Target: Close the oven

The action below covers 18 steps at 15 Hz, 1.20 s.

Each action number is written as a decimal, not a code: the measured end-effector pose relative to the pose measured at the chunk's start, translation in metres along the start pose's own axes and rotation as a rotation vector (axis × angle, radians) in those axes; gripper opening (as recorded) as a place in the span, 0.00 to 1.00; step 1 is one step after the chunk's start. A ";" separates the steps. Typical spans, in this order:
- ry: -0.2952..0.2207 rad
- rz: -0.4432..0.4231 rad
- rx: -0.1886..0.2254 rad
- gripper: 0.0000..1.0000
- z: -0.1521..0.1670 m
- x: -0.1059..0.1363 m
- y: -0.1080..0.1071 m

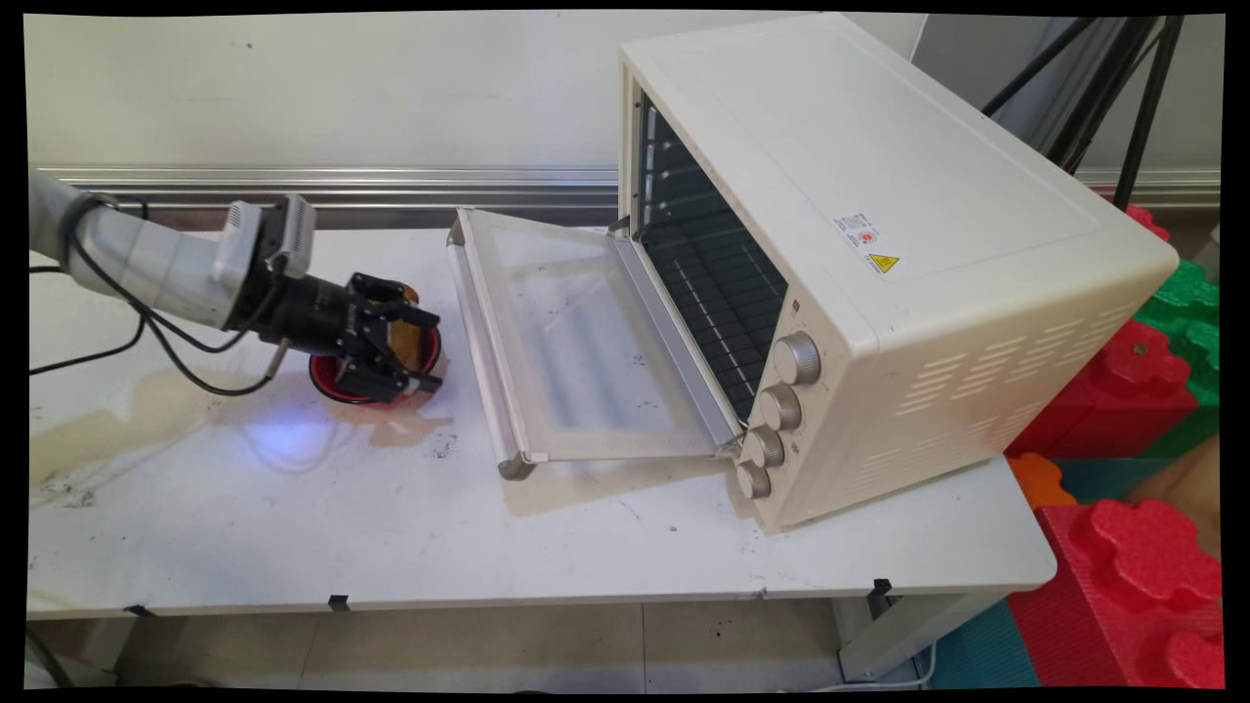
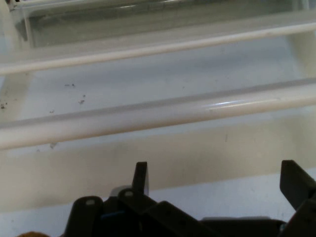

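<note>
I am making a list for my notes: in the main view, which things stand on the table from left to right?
Gripper over the red bowl → open oven door → oven with its knobs.

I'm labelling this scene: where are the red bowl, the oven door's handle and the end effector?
red bowl (image 1: pixel 330 382): main view, near rim.
oven door's handle (image 1: pixel 480 347): main view, bar's middle.
end effector (image 1: pixel 422 351): main view, between the fingertips.
</note>
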<state>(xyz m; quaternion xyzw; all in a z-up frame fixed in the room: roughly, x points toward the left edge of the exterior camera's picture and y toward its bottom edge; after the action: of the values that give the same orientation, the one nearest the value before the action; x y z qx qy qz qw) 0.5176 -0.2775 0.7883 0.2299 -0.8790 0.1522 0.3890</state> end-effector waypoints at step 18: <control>-0.016 0.003 -0.005 0.00 0.046 -0.001 0.012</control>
<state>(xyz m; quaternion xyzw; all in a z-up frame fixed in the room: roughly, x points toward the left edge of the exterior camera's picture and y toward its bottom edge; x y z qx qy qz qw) 0.4834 -0.2877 0.7562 0.2287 -0.8828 0.1488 0.3823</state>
